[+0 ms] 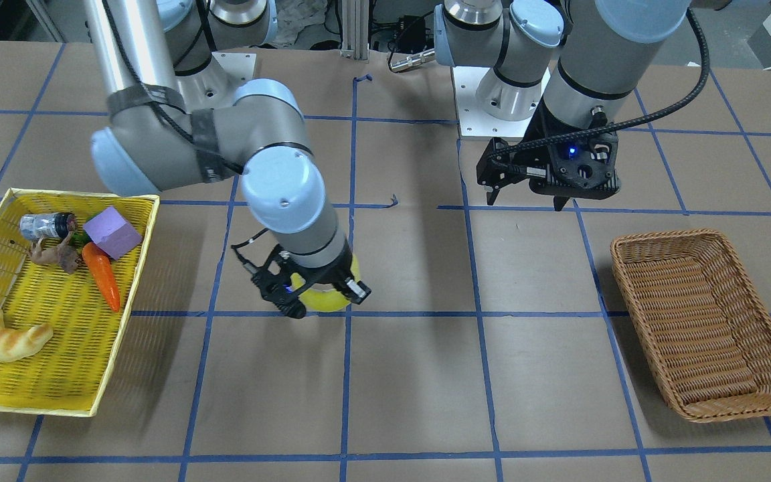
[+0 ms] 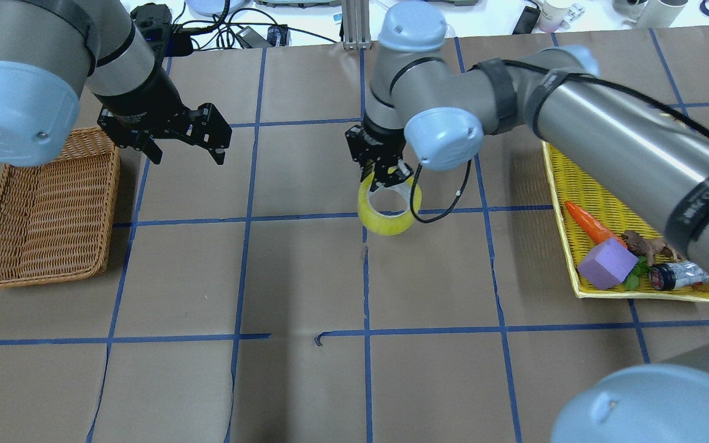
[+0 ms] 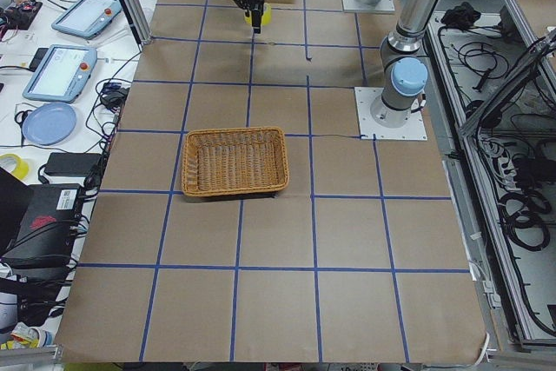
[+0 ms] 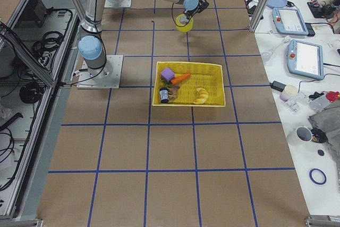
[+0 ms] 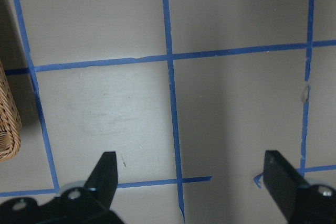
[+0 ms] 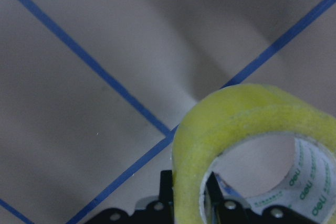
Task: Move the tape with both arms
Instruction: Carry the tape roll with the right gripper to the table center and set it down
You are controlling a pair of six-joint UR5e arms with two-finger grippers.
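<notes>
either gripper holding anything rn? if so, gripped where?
Right gripper holds the tape, pinching the ring's wall with one finger inside the hole and one outside. Left gripper is open and empty.

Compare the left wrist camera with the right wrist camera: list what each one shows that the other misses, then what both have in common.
Only the left wrist view: the left gripper, open wide with nothing between its fingers, and a corner of the wicker basket at the picture's left edge.

Only the right wrist view: the yellow-green tape, its wall pinched in the right gripper, with green print visible on the pale core.

Both: the brown table crossed by blue lines.
</notes>
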